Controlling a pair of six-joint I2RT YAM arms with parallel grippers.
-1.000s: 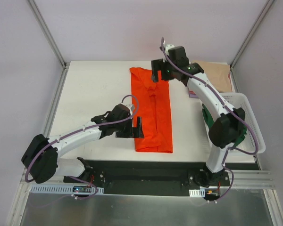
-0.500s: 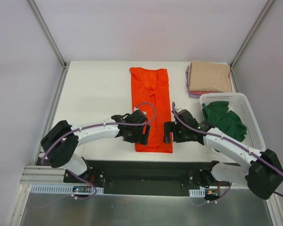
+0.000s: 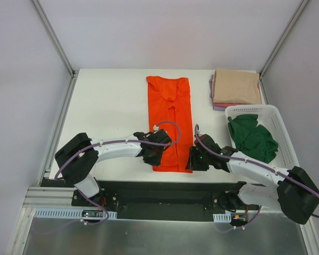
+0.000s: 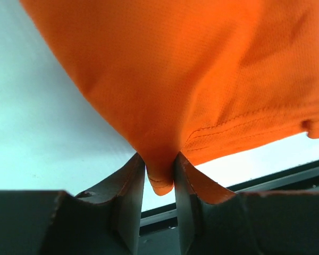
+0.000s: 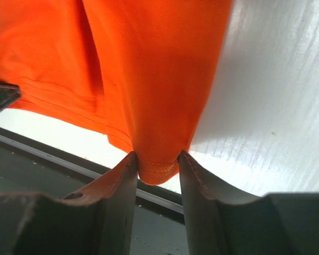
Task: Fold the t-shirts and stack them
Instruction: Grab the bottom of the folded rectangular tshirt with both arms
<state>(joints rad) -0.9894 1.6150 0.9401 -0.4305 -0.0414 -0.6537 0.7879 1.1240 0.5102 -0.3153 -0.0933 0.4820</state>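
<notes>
The orange t-shirt (image 3: 169, 119) lies folded into a long narrow strip down the middle of the white table. My left gripper (image 3: 155, 156) is at its near left corner and my right gripper (image 3: 193, 159) at its near right corner. In the left wrist view the gripper (image 4: 159, 159) is shut on a bunched hem corner of the orange cloth (image 4: 202, 79). The right wrist view shows the same: the gripper (image 5: 157, 156) is pinching the stitched hem of the shirt (image 5: 149, 64). A dark green t-shirt (image 3: 252, 137) lies crumpled in the basket. A folded beige t-shirt (image 3: 235, 85) tops a stack at the back right.
The white slatted basket (image 3: 284, 139) stands at the right edge of the table. Pink and lilac cloth edges (image 3: 217, 106) show under the beige shirt. The black front rail (image 3: 165, 186) runs just below the shirt's near hem.
The right arm swung from the shirt's far end to its near right corner. The left gripper moved onto the near left corner. Both grippers closed on the hem.
</notes>
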